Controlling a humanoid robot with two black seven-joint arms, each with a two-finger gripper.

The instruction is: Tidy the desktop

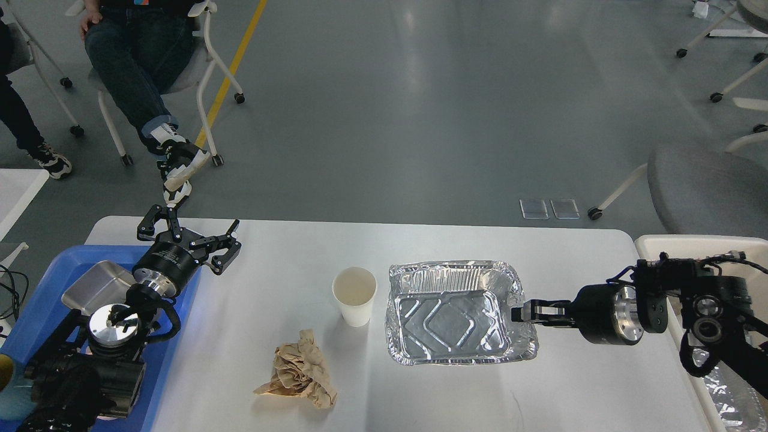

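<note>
Nearest: crumpled brown paper wad (299, 372) lies on the desktop (564, 384), well to the side of both grippers, betw. them but closer to the L one's side. Just beyond it, white paper cup (355, 295) stands upright, empty as far as visible, roughly midway betw. the two sets of jaws. Foil tray (457, 312) is held in the air beside the cup, apart from it, open side up. R gripper (517, 312) comes in from the right edge, fingers closed on the tray's right rim; jaws look clamped on the foil edge, w/ the tray stretching away from the fingertips toward the cup. Behind the R wrist, a cream-white bin (654, 243) sits at the desktop's right end. L gripper (191, 230) hangs over the desktop's far left corner, jaws spread wide apart, nothing betw. them. Back along the L arm, a blue tray (45, 300) holds a shiny metal container (96, 285), partly hidden by the arm. Farther out past the L jaws: a seated person's leg and sneaker (174, 162), chair legs on grey floor.
</note>
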